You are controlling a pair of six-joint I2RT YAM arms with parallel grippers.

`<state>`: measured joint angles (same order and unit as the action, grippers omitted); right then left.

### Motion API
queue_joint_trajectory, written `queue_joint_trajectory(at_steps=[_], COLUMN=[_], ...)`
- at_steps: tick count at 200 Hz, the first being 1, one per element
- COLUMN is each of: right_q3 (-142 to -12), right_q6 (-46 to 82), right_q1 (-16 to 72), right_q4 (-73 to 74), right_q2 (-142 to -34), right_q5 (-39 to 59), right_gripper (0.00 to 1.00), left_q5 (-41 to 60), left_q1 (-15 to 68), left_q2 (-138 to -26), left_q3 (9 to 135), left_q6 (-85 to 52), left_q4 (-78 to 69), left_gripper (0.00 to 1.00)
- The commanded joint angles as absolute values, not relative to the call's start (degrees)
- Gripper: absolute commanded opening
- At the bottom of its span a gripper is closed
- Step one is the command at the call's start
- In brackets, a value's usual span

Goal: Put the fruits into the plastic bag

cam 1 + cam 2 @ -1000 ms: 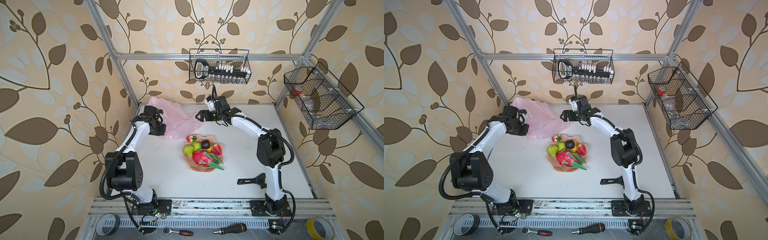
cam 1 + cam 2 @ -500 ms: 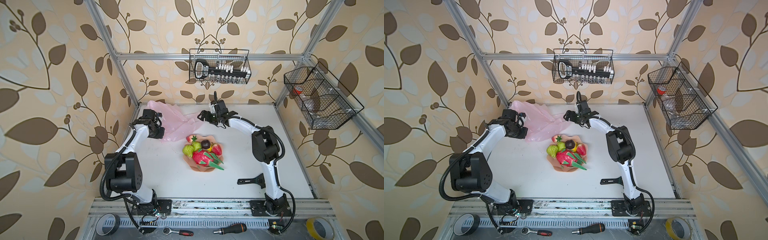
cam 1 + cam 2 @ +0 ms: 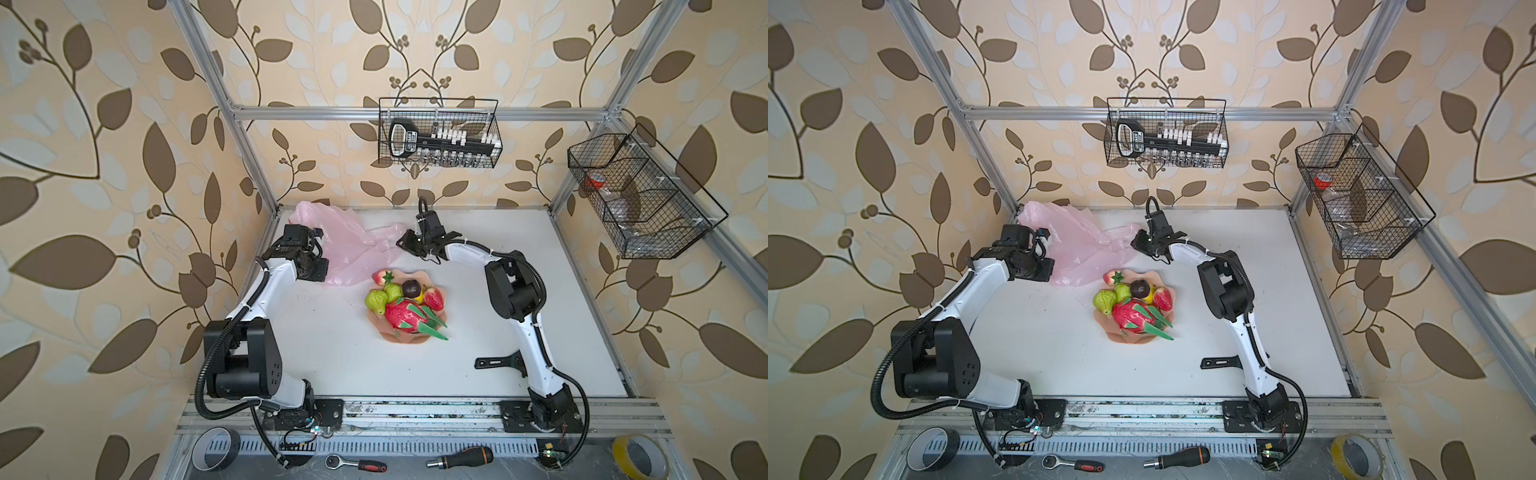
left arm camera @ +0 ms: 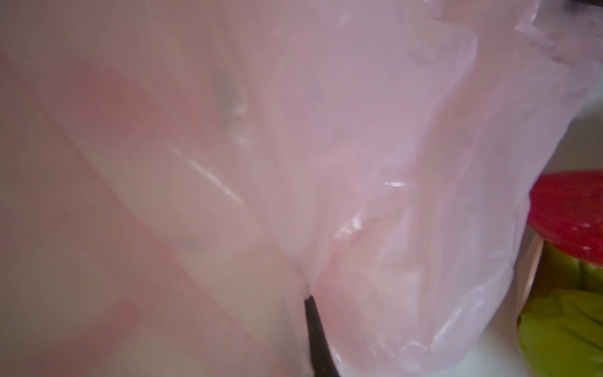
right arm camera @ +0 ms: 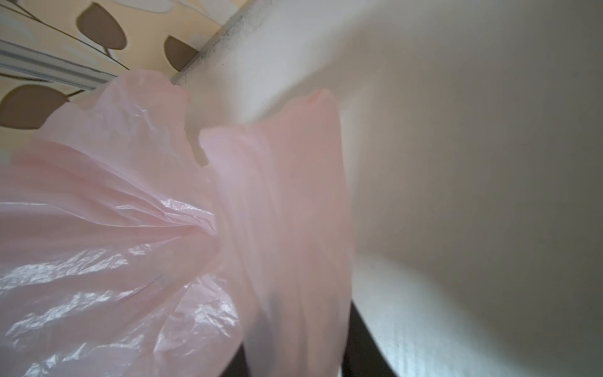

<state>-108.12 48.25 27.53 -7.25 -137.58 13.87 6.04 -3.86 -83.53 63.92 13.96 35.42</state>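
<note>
The pale pink plastic bag (image 3: 345, 245) (image 3: 1075, 245) lies crumpled at the back left of the table. My left gripper (image 3: 321, 266) (image 4: 308, 293) is shut on its near edge, and a dark fingertip (image 4: 318, 342) shows under the film. My right gripper (image 3: 401, 243) (image 5: 293, 359) is closing on the bag's handle strip (image 5: 287, 212), with dark fingers (image 5: 359, 352) on both sides of it. The fruits sit in a peach bowl (image 3: 399, 338): a dragon fruit (image 3: 405, 318), strawberries (image 3: 434, 300) (image 3: 379, 277), pears (image 3: 376, 301), a purple ball (image 3: 411, 287) and a yellow fruit (image 3: 420, 297).
A wire basket (image 3: 438, 133) hangs on the back wall and another (image 3: 640, 199) on the right wall. A black bracket (image 3: 496, 361) lies by the right arm's base. A ratchet (image 3: 357, 463), a screwdriver (image 3: 461, 457) and tape rolls (image 3: 638, 455) lie along the front rail.
My right gripper has moved down to the bag's handle and is closing from wide open onto it. The left gripper stays shut on the bag, which has spread a little toward the right gripper.
</note>
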Motion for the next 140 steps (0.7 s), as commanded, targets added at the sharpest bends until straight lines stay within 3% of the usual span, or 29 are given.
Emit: queue_joint_trajectory(at_steps=[1,17,30,47,66,69,77,140], right_q3=[-110.32,-109.38,-108.77,-106.9,-102.5,-101.73,-99.65,-86.78], right_q6=[49.49,50.69,50.29,49.78,49.66,49.71,50.27,52.82], right_q1=[28.03,28.51,29.34,30.53,31.99,32.18,32.6,37.93], right_q4=[-3.8,-1.41,-0.03,2.87,6.94,7.51,8.95,17.36], right_q2=[-137.38,-136.43,-134.86,-131.75,-126.85,-126.04,-123.93,-109.36], right_q5=[13.38,14.42,14.67,15.87,16.22,15.97,15.57,9.91], right_gripper=[0.15,0.02,0.0,0.0,0.0,0.0,0.0,0.0], left_q5=[7.9,8.04,7.56,6.14,9.62,9.8,10.83,16.45], left_q1=[-4.99,-5.97,-6.94,-9.06,-13.0,-13.55,-14.8,-17.84], left_q2=[-79.19,-77.95,-77.17,-76.29,-76.19,-76.19,-76.24,-79.58], left_q3=[62.32,61.03,60.48,60.28,62.35,62.84,64.47,83.67], left_q6=[13.16,12.21,10.7,6.44,0.93,0.01,-2.25,-23.09], left_q4=[32.41,31.32,30.65,29.72,31.1,31.4,32.46,46.86], left_gripper=[0.0,0.01,0.06,0.46,0.74,0.84,0.98,0.99])
